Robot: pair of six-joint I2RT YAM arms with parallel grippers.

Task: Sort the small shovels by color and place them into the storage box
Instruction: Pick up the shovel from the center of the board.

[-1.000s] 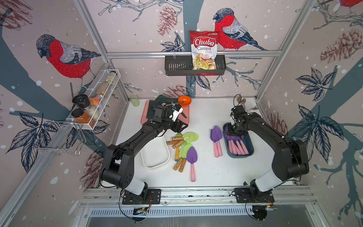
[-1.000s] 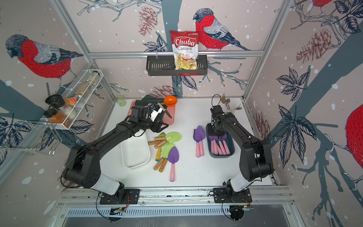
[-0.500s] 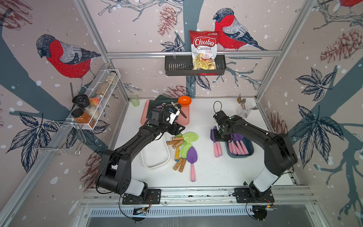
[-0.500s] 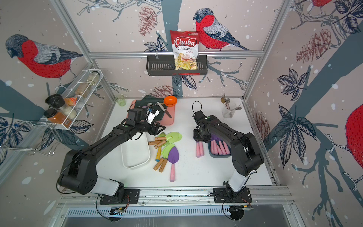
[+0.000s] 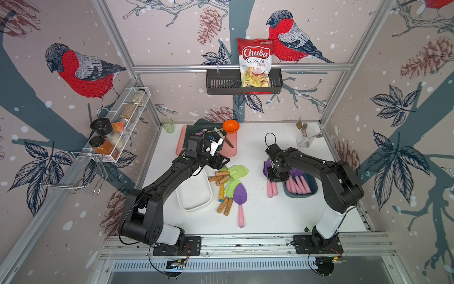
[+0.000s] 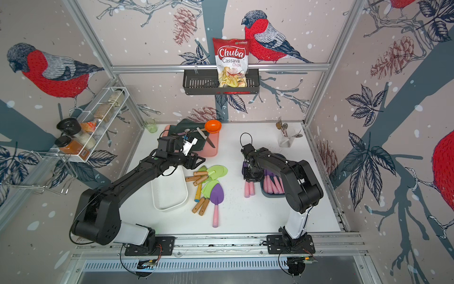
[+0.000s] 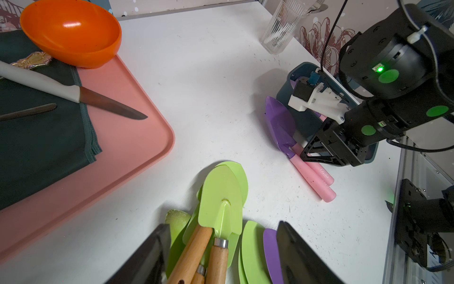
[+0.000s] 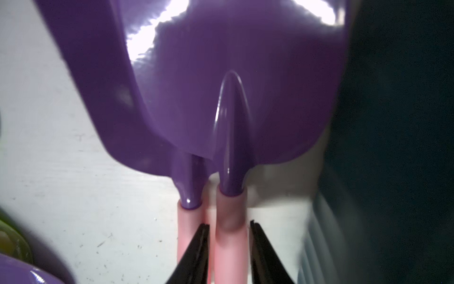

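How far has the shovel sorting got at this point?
Done: several purple-bladed, pink-handled shovels lie in the dark blue box. In hand: the right hand's jaws flank one pink handle of two purple shovels beside it; grip unclear. To do: that pair, a lone purple shovel, and the green-bladed, wooden-handled pile by the open left hand; the white box holds nothing.

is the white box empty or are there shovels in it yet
Empty. In both top views the white box shows only bare white floor where the arm leaves it visible; the green shovels lie outside, beside it.
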